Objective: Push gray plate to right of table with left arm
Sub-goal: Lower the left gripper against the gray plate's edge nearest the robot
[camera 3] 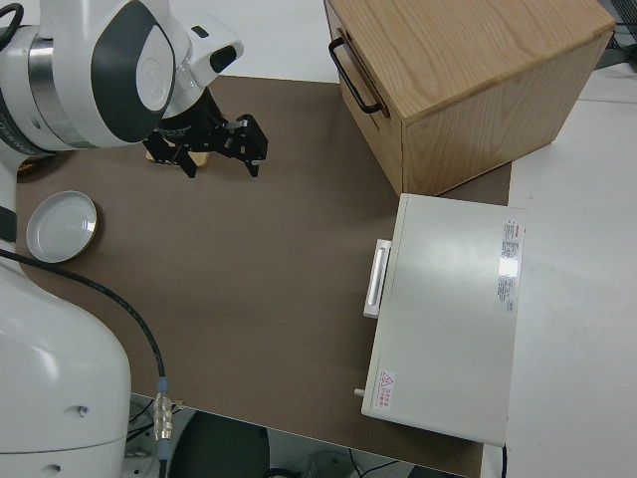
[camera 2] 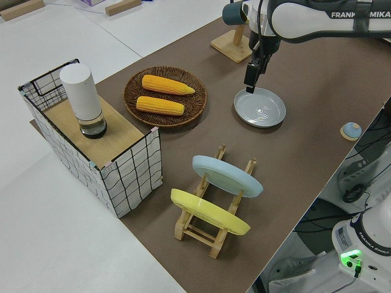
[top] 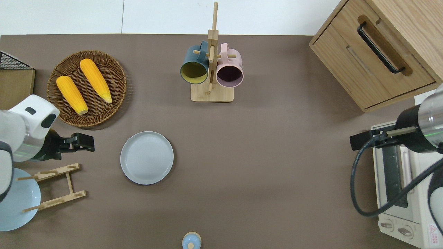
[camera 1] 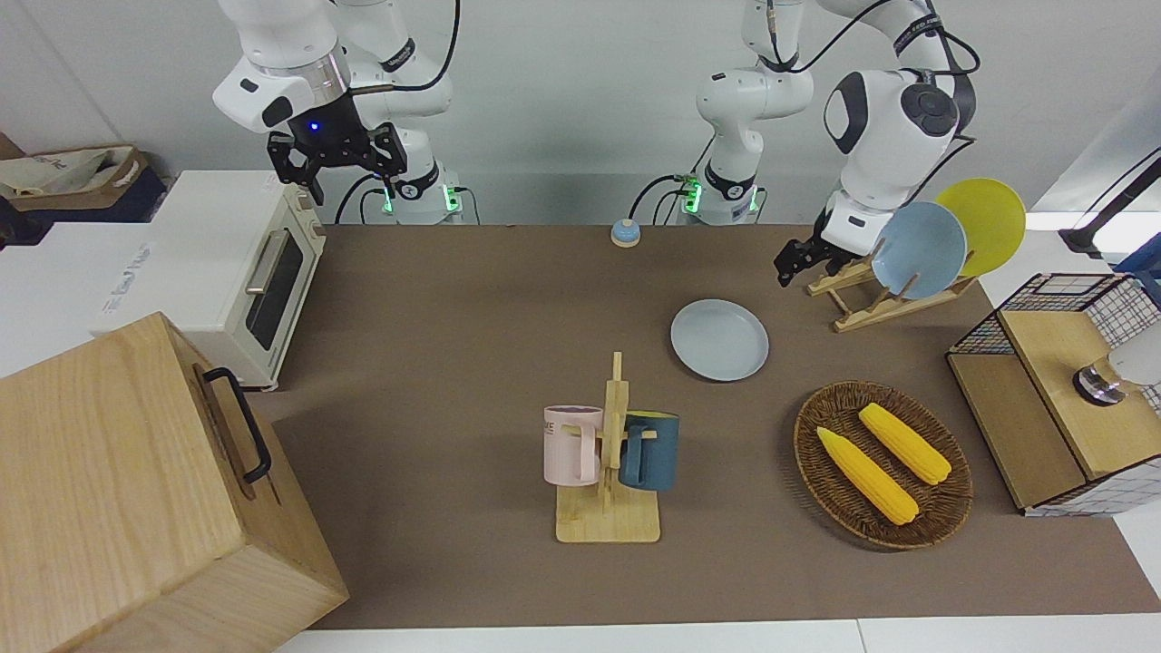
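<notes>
None of the push looked done: the round pale bluish-gray plate (top: 146, 157) lay on the brown worktop (top: 277, 173), nearer the robots than the wooden mug rack (top: 211, 69). The left pincer (top: 83, 143) hovered just beside its rim, empty; it was wide open.

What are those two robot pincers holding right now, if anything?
Nothing. The left pincer hangs beside the round pale bluish-gray plate without touching it, its fingers around nothing. The right pincer is open, its arm parked.
</notes>
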You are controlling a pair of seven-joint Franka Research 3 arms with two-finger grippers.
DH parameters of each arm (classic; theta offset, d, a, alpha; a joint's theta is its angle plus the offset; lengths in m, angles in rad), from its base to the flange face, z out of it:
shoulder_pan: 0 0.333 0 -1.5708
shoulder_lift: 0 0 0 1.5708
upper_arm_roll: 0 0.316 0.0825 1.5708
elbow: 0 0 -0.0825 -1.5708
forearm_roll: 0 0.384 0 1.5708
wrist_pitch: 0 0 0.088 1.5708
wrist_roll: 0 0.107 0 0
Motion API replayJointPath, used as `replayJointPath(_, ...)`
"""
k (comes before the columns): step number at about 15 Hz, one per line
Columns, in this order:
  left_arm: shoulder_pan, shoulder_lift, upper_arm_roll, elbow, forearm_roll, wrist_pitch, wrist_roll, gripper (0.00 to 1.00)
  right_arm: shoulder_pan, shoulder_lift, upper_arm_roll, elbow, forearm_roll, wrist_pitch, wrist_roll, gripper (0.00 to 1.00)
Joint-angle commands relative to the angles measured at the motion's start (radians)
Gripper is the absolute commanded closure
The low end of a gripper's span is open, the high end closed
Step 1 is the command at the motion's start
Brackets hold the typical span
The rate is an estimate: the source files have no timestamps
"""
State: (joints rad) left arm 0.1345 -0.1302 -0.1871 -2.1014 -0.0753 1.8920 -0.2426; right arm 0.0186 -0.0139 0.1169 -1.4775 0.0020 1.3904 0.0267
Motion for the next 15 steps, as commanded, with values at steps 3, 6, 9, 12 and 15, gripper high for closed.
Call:
replayJointPath(3,-0.022,-0.072,-0.003,-0.204,-0.011,0.18,-0.053,0.01,-0.02,-0.003,0.013,0.008,0.01,-0.014,0.001,0.017)
replayJointPath(6,-0.022,-0.112,-0.005,-0.316,-0.011,0.275,-0.053,0.01,-0.02,-0.003,0.013,0.008,0.01,-0.014,0.002,0.017)
replayJointPath(9,-0.027,-0.114,-0.011,-0.365,-0.011,0.327,-0.053,0.01,-0.02,-0.003,0.013,0.008,0.01,-0.014,0.001,0.017)
replayJointPath(12,-0.05,-0.111,-0.011,-0.426,-0.011,0.43,-0.098,0.01,-0.02,-0.003,0.013,0.008,0.01,-0.014,0.002,0.017)
replayJointPath(15,-0.065,-0.086,-0.011,-0.477,-0.012,0.535,-0.121,0.01,-0.02,-0.003,0.013,0.008,0.01,-0.014,0.002,0.017)
